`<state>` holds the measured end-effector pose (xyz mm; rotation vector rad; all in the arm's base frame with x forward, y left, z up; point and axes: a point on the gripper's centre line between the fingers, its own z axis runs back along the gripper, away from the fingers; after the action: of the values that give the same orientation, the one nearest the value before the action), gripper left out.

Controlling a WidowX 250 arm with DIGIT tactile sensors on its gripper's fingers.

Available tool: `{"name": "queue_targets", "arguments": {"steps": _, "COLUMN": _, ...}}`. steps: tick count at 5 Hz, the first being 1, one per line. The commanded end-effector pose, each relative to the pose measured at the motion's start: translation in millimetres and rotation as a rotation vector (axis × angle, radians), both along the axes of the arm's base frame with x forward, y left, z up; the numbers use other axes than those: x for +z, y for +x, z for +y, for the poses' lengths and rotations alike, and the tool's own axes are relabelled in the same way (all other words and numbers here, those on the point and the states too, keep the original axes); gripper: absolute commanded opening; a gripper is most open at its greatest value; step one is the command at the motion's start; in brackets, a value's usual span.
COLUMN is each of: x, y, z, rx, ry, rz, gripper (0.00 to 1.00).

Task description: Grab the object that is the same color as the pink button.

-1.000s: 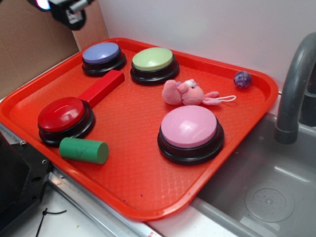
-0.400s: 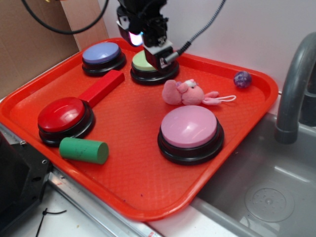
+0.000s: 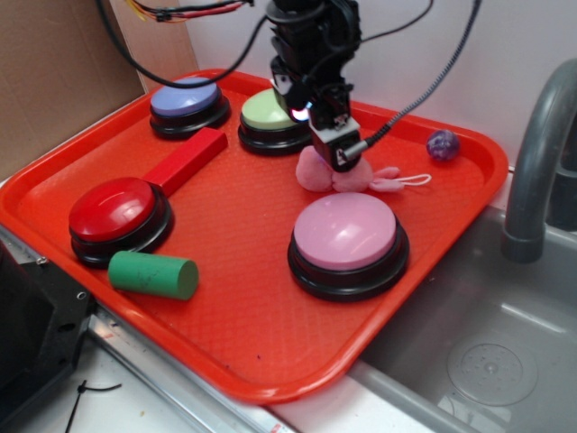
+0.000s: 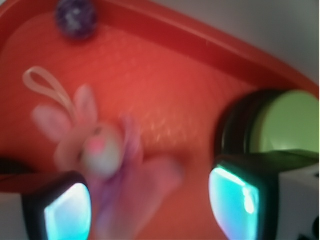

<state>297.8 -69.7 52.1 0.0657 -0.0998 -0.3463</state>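
The pink plush toy [image 3: 317, 172] lies on the red tray [image 3: 252, 298] between the green button and the pink button [image 3: 347, 232]; its white string loop [image 3: 415, 180] points right. My gripper [image 3: 335, 161] hangs straight over the toy, hiding its middle. In the wrist view the toy [image 4: 107, 155] is blurred, with its white snout up, and sits between my two fingers nearer the left one. The gripper [image 4: 150, 207] is open with a wide gap.
A green button [image 3: 270, 115], a blue-purple button [image 3: 187, 99] and a red button [image 3: 117, 209] stand on the tray. A red block [image 3: 185, 161] and a green cylinder [image 3: 153, 274] lie at the left. A small purple ball [image 3: 443, 144] sits at the back right. A grey tap [image 3: 539, 162] and sink are to the right.
My gripper has swung from the top left corner, past the green button, to a spot right over the pink plush toy, and has come lower. The toy has not moved.
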Motion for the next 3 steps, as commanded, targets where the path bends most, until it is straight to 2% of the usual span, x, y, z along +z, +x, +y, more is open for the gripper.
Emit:
{"name": "queue_targets", "arguments": {"steps": 1, "x": -9.4, "y": 11.3, "z": -14.3, "rx": -0.048, "ry": -0.044, "rz": -0.005, "gripper": 1.0}}
{"name": "queue_targets", "arguments": {"steps": 2, "x": -18.6, "y": 11.4, "z": -15.3, "rx": -0.052, "ry": -0.066, "rz": 0.019, "gripper": 1.0}}
{"name": "queue_targets", "arguments": {"steps": 3, "x": -28.8, "y": 13.2, "z": -14.5, "rx": -0.044, "ry": -0.058, "rz": 0.041, "gripper": 1.0}}
